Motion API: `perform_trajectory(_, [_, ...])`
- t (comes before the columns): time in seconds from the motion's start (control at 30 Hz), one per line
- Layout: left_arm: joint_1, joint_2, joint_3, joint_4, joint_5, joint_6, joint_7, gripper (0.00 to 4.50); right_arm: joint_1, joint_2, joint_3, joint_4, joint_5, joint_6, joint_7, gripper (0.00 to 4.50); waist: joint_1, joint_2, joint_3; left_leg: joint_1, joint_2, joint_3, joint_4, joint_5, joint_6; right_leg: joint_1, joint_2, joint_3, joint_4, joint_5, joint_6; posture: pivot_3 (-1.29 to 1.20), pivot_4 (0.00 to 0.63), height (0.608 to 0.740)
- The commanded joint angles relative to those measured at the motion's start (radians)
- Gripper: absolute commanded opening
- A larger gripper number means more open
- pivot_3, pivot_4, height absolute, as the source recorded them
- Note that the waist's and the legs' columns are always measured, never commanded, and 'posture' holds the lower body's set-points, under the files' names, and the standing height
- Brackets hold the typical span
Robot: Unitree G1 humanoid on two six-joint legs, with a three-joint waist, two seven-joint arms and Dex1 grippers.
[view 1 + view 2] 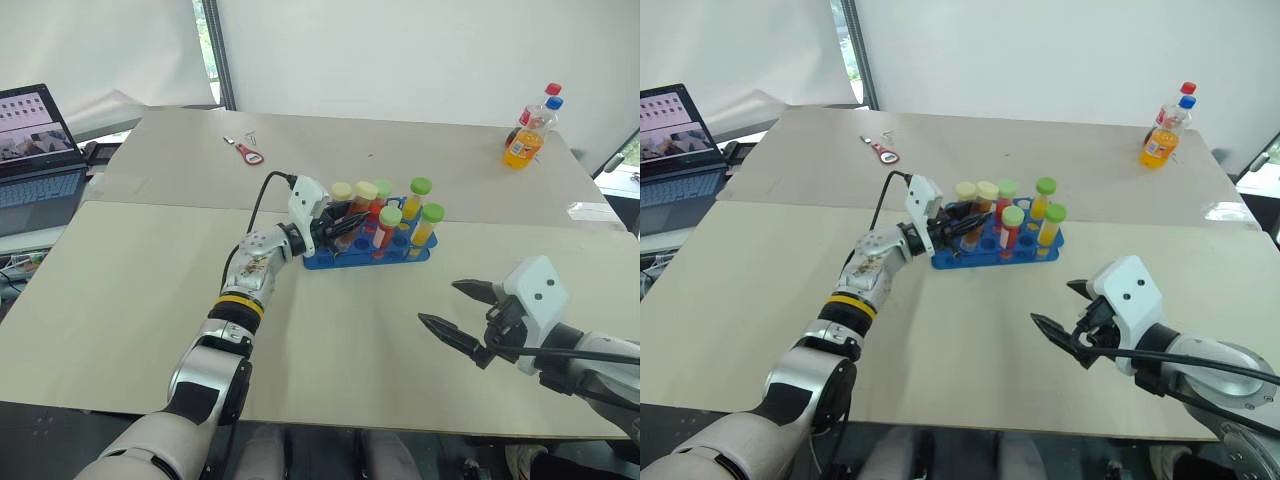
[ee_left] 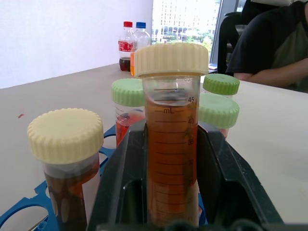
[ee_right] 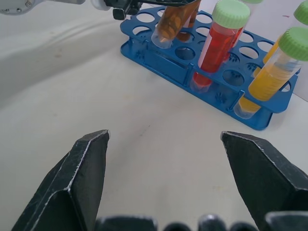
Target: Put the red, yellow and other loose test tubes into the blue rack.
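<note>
The blue rack stands mid-table with several capped test tubes upright in its holes, among them a red one with a green cap and a yellow one with a green cap. My left gripper is at the rack's left end, shut on a brown tube with a cream cap. That tube leans, with its lower end at a hole in the rack. A second brown cream-capped tube stands beside it. My right gripper hovers open over the bare table, nearer than the rack and to its right, holding nothing.
An orange soda bottle and a red-capped bottle stand at the far right of the table. A small red-handled tool lies at the far left. A laptop sits off the table's left side. A seated person is off the table's right side.
</note>
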Motion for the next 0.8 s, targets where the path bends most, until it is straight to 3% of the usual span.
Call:
perform_trajectory(0.03, [-0.025, -0.020, 0.003, 0.017, 0.018, -0.035, 0.009, 0.87, -0.011, -0.013, -0.044, -0.035, 0.031, 0.010, -0.022, 4.12, 0.000, 0.000, 0.000, 0.000, 0.000, 0.000, 0.000, 0.000, 0.000, 0.000, 0.000, 0.000, 0.000, 0.000, 0.000, 0.00, 0.150, 0.733])
perform_trajectory(0.33, [0.024, -0.056, 0.001, 0.032, 0.046, -0.095, 0.024, 0.87, -0.015, -0.028, -0.054, -0.033, 0.071, 0.019, -0.061, 4.12, 0.001, 0.000, 0.000, 0.000, -0.001, -0.003, 0.000, 0.000, 0.000, 0.001, 0.000, 0.000, 0.000, 0.000, 0.000, 0.00, 0.150, 0.733])
perform_trajectory(0.8, [0.165, -0.073, 0.019, -0.018, 0.059, -0.216, 0.071, 0.87, -0.108, 0.066, 0.027, -0.013, 0.034, 0.013, -0.252, 4.12, -0.001, 0.001, -0.002, 0.001, -0.001, -0.004, 0.000, 0.000, 0.000, 0.001, -0.001, 0.000, 0.000, 0.000, 0.001, 0.00, 0.150, 0.733])
